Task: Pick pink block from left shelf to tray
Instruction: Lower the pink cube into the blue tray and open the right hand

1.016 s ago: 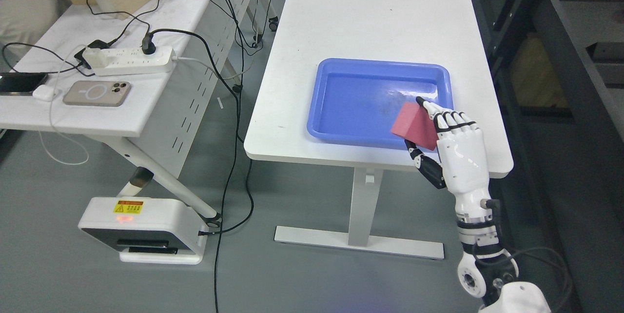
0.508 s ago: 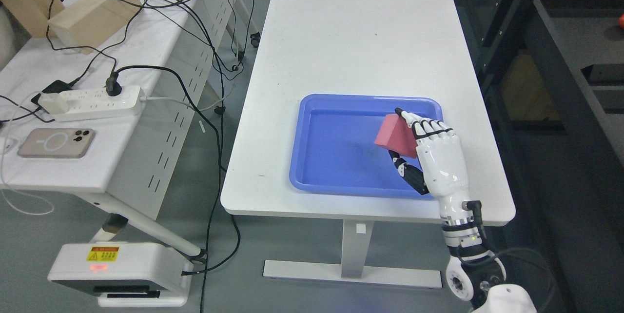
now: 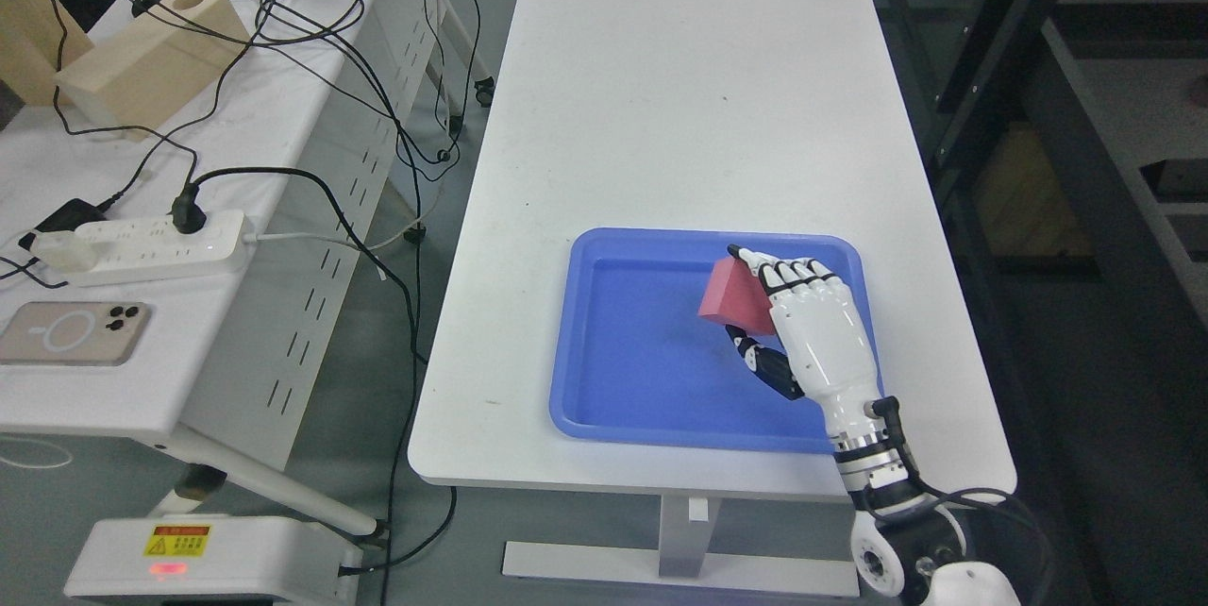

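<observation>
My right hand (image 3: 746, 304) comes in from the lower right and is shut on the pink block (image 3: 733, 301), fingers on its top edge and thumb below. It holds the block over the right half of the blue tray (image 3: 604, 417), which lies near the front edge of the white table (image 3: 679, 96). I cannot tell whether the block touches the tray floor. The left arm is out of view.
A second white table (image 3: 236, 238) at the left carries a power strip (image 3: 142, 245), a phone (image 3: 66, 334), cables and a wooden box (image 3: 142, 58). A dark metal shelf frame (image 3: 1038, 115) stands at the right. A white device (image 3: 208, 559) sits on the floor lower left.
The camera has moved, so the whole picture shifted. Relative to the tray, my right hand has carried the pink block from the tray's front right rim to well inside its right half.
</observation>
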{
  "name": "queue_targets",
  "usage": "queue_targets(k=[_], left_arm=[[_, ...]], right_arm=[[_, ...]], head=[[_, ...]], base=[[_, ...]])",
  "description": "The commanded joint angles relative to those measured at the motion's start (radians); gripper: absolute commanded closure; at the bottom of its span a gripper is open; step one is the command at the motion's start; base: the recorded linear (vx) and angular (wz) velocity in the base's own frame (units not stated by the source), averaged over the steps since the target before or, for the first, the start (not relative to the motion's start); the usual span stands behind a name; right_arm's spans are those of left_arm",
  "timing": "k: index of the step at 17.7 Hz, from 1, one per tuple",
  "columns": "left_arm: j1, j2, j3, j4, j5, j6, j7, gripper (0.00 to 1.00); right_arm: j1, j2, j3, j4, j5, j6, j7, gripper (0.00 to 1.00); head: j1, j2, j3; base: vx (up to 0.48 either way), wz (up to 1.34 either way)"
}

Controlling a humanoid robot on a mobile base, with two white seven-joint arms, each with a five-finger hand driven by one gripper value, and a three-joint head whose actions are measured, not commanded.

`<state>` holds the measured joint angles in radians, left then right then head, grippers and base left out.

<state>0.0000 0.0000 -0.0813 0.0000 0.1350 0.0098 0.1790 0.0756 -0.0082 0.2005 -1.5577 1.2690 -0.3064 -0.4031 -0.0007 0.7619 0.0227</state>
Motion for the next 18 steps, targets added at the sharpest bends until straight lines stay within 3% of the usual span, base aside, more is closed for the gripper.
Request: queue_targets(k=[1,5,9,16,18], left_arm=[[-0.029,0.017,0.000,-0.017,0.000,-0.001,0.000,0.00],[-0.029,0.017,0.000,-0.017,0.000,-0.001,0.000,0.00],[-0.029,0.017,0.000,-0.017,0.000,-0.001,0.000,0.00],[-0.031,0.017,0.000,-0.017,0.000,-0.001,0.000,0.00],[-0.029,0.017,0.000,-0.017,0.000,-0.001,0.000,0.00]], right_arm=[[0.006,-0.019,-0.001,0.007,-0.046,0.003,0.085,0.42],[0.000,-0.019,-0.016,0.018,-0.177,0.004,0.211,0.20],[0.000,-0.019,-0.056,0.018,-0.343,0.006,0.250,0.01],[-0.014,-0.022,-0.115,0.014,-0.806,-0.017,0.265,0.01],[-0.017,-0.019,-0.143,0.014,-1.064,-0.019,0.405,0.01]], head=[[0.0000,0.000,0.000],[0.0000,0.000,0.000],[0.0000,0.000,0.000],[0.0000,0.000,0.000],[0.0000,0.000,0.000]], base=[[0.080,0.00],[0.038,0.00],[0.013,0.00],[0.000,0.00],[0.000,0.00]])
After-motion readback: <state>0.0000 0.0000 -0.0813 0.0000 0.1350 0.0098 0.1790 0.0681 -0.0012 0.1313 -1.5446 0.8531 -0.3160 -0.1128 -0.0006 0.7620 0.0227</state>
